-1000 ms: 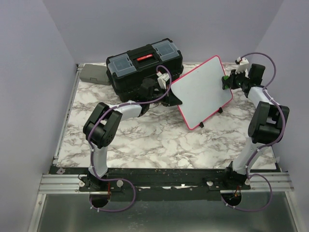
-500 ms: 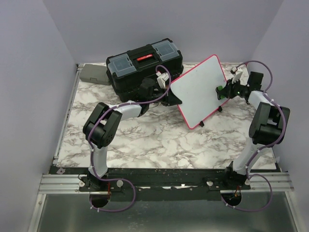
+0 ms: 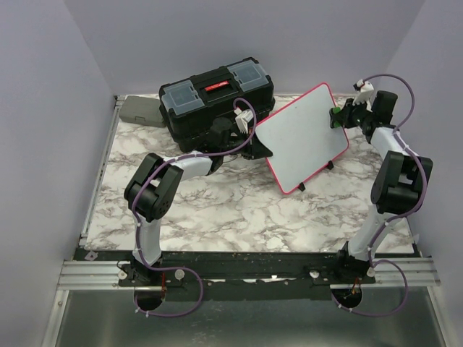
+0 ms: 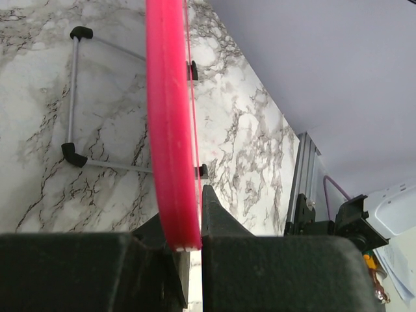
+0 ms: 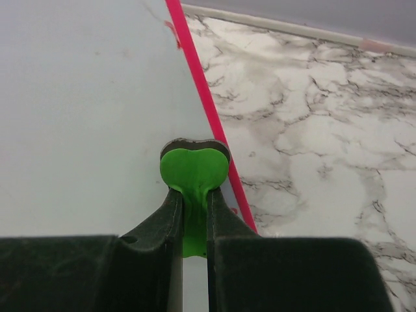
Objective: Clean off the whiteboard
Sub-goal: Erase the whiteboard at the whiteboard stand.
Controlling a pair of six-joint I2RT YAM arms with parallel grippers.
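The whiteboard (image 3: 300, 137), white with a pink-red frame, stands tilted on the marble table (image 3: 217, 210). Its face looks blank in the top view. My left gripper (image 3: 255, 143) is shut on the board's left edge; the left wrist view shows the pink frame (image 4: 168, 117) pinched between the jaws (image 4: 188, 214). My right gripper (image 3: 337, 118) is shut on a small green heart-shaped eraser (image 5: 194, 170). The eraser rests on the white surface (image 5: 84, 117) close to the board's upper right edge (image 5: 208, 104). A faint red smudge (image 5: 171, 27) sits by the frame.
A black toolbox (image 3: 213, 97) with a red latch stands behind the board, at the back middle. A grey case (image 3: 139, 110) lies in the back left corner. The board's wire stand with black feet (image 4: 73, 153) rests on the table. Purple walls enclose the sides.
My right gripper swept the eraser left and down over the board, then back up to its upper right edge. The left arm and the board stayed still.
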